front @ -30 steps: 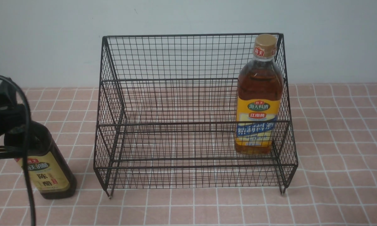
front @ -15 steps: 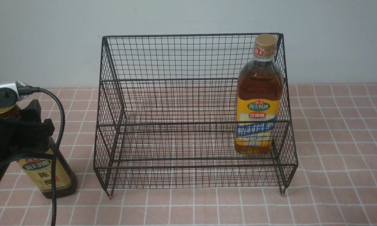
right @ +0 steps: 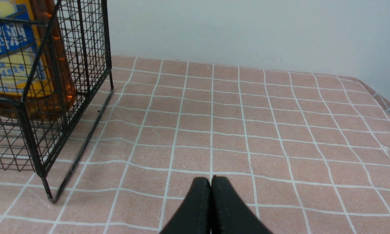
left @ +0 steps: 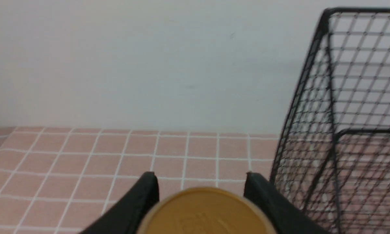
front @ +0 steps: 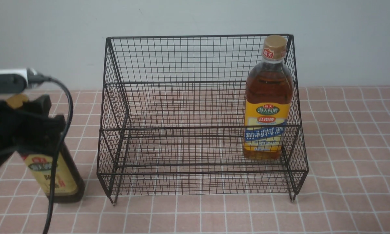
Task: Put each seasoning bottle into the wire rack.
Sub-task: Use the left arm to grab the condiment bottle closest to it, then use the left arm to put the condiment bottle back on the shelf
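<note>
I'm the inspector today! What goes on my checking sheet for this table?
Surface: pink tiled cloth, a few wrinkles.
Job's things: amber bottle upright in the wire rack, lower tier, right end; dark bottle outside, left of the rack, tilted.
Clutter: nothing seen.
Grippers: left gripper grips the dark bottle's top; right gripper shut, empty.
Cables: black cable loops from the left wrist and hangs in front of the dark bottle.
Surroundings: plain pale wall behind.

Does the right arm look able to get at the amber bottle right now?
Probably not straight on: one mesh side of the rack stands between the shut right gripper and the amber bottle; the open top looks free.
</note>
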Action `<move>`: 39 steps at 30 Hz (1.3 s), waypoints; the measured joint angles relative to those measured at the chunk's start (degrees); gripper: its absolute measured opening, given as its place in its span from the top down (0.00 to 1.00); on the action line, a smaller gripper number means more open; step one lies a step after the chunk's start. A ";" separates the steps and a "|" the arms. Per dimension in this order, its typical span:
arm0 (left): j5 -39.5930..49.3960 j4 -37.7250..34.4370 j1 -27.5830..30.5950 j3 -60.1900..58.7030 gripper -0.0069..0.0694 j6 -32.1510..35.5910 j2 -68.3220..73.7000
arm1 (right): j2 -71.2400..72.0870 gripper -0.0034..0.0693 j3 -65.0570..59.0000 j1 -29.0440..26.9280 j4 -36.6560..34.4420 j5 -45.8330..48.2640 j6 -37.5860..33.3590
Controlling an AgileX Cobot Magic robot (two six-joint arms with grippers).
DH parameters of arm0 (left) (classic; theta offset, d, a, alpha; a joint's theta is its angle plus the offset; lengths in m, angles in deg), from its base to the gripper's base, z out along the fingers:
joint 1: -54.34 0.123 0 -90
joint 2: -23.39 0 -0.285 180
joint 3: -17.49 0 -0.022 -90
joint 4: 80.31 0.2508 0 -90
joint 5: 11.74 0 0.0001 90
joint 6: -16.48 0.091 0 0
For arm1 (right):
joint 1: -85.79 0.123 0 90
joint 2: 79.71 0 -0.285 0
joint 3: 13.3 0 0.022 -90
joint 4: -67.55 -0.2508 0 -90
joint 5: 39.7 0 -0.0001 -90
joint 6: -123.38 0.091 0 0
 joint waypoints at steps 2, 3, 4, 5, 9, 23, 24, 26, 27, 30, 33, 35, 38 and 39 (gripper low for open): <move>2.75 0.42 -0.39 4.35 0.51 -0.20 -1.03 | 0.00 0.97 0.00 0.00 0.00 0.00 0.00; 3.61 0.67 -0.73 6.89 0.51 -0.12 -1.36 | 0.00 0.97 0.00 0.00 0.00 0.00 0.00; 4.25 0.94 -1.18 9.40 0.51 -0.09 -1.54 | 0.00 0.97 0.00 0.00 0.00 0.00 0.00; 4.50 1.00 -1.35 10.88 0.51 -0.09 -1.67 | 0.00 0.97 0.00 0.00 0.00 0.00 0.00; 4.86 1.43 -4.19 19.41 0.51 0.53 -1.67 | 0.00 0.97 0.00 0.00 0.00 0.00 0.00; 4.37 1.43 -10.74 41.48 0.51 0.70 15.14 | 0.00 0.97 0.00 0.00 0.00 0.00 0.00; 4.37 1.43 -10.73 42.48 0.51 0.70 17.04 | 0.00 0.97 0.00 0.00 0.00 0.00 0.00; 4.49 1.43 -10.80 44.08 0.51 0.70 19.16 | 0.00 0.97 0.00 0.00 0.00 0.00 0.00; 4.54 1.43 -10.80 44.95 0.51 0.70 20.47 | 0.00 0.97 0.00 0.00 0.00 0.00 0.00; 4.54 1.43 -10.80 47.30 0.51 0.70 24.90 | 0.00 0.97 0.00 0.00 0.00 0.00 0.00; 4.73 1.43 -10.80 47.76 0.51 0.70 27.10 | 0.00 0.97 0.00 0.00 -0.04 0.00 0.00; 6.80 1.43 -10.80 47.83 0.51 0.70 28.66 | 0.00 0.97 0.00 0.00 -0.15 0.00 0.00; 9.54 1.48 -10.80 47.83 0.51 0.70 29.52 | 0.00 0.97 0.00 0.00 -0.15 0.00 0.00; 12.51 1.63 -10.80 47.83 0.51 0.79 30.09 | 0.00 0.97 0.00 0.00 -0.15 0.00 0.00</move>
